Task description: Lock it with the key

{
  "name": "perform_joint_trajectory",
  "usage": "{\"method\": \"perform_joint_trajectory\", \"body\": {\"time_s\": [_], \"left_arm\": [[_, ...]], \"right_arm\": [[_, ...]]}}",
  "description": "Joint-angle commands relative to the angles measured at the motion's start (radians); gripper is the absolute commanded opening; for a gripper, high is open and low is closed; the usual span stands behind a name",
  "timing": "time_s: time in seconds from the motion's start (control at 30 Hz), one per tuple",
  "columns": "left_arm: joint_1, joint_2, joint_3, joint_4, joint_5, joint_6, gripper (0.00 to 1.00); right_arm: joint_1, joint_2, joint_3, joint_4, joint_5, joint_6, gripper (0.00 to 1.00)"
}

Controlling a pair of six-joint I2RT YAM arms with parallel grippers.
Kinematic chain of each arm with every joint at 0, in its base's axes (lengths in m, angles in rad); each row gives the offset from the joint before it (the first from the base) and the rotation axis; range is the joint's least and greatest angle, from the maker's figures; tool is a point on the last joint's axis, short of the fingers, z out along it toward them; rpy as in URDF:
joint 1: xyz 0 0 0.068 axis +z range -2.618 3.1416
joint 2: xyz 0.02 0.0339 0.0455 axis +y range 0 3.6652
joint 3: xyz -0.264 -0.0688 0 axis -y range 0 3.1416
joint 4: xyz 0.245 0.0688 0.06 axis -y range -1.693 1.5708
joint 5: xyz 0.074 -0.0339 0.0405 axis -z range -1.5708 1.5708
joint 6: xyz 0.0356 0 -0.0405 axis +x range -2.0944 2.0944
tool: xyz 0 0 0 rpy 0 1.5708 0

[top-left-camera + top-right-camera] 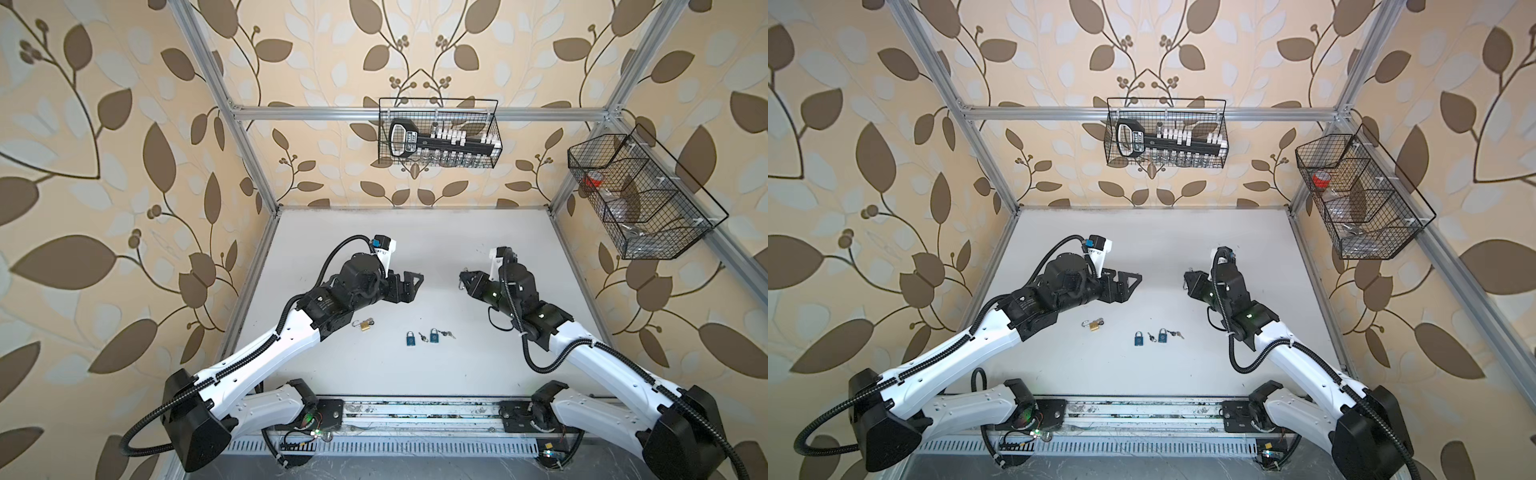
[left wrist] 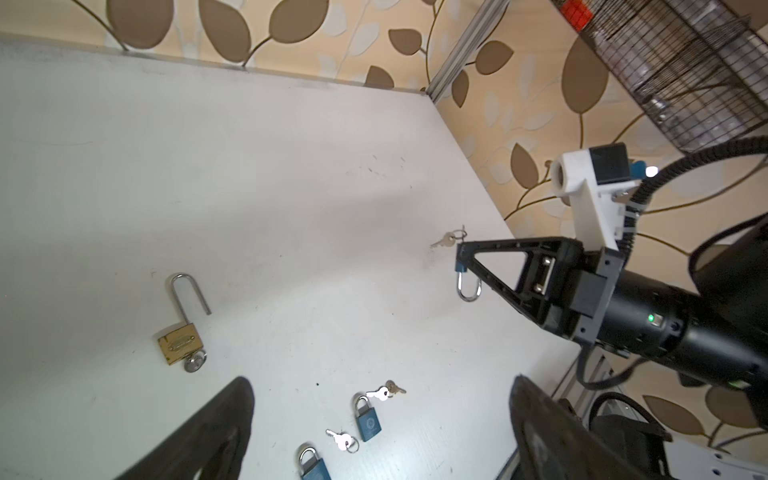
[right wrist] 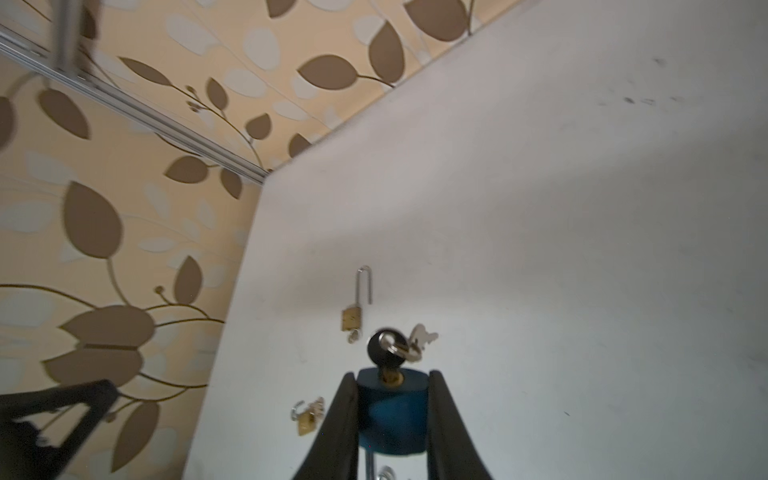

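My right gripper point(image 3: 392, 378) is shut on a blue padlock point(image 3: 392, 411), held above the table. A black-headed key point(image 3: 386, 347) sits in its keyhole, with a ring and a spare key hanging from it. In the left wrist view this right gripper point(image 2: 461, 266) has the lock's shackle point(image 2: 469, 289) hanging below and the key point(image 2: 446, 240) sticking out above. My left gripper point(image 1: 415, 282) hovers open and empty, facing the right gripper point(image 1: 463, 279) across a gap. Its dark fingers point(image 2: 220, 428) stand far apart in its wrist view.
An open brass padlock point(image 1: 365, 325) lies on the white table point(image 1: 415, 232) under the left arm. Two shut blue padlocks point(image 1: 411, 338) point(image 1: 434, 336) with loose keys point(image 1: 446, 332) lie near the middle front. Wire baskets hang on the back rail point(image 1: 440, 133) and the right wall point(image 1: 640, 195).
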Motion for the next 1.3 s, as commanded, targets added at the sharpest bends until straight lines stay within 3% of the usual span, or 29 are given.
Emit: {"method": "perform_joint_trajectory", "body": {"time_s": [0.0, 0.1, 0.43, 0.53, 0.63, 1.27], "left_arm": [[0.005, -0.034, 0.067, 0.062, 0.073, -0.017, 0.94], [0.013, -0.053, 0.073, 0.119, 0.101, -0.051, 0.93], [0.082, 0.026, 0.105, 0.387, 0.304, -0.26, 0.92], [0.079, 0.085, 0.146, 0.467, 0.395, -0.276, 0.9], [0.073, 0.12, 0.178, 0.489, 0.414, -0.275, 0.89], [0.039, 0.179, 0.186, 0.7, 0.463, -0.352, 0.78]], "right_arm": [[-0.015, 0.041, 0.016, 0.378, -0.11, 0.169, 0.0], [-0.016, 0.07, 0.045, 0.519, -0.147, 0.221, 0.0], [0.026, 0.049, 0.017, 0.898, -0.07, 0.34, 0.0], [0.046, 0.064, 0.001, 1.018, -0.061, 0.363, 0.0], [0.065, 0.084, 0.008, 1.087, -0.051, 0.38, 0.0], [0.134, 0.151, 0.038, 1.182, -0.017, 0.425, 0.0]]}}
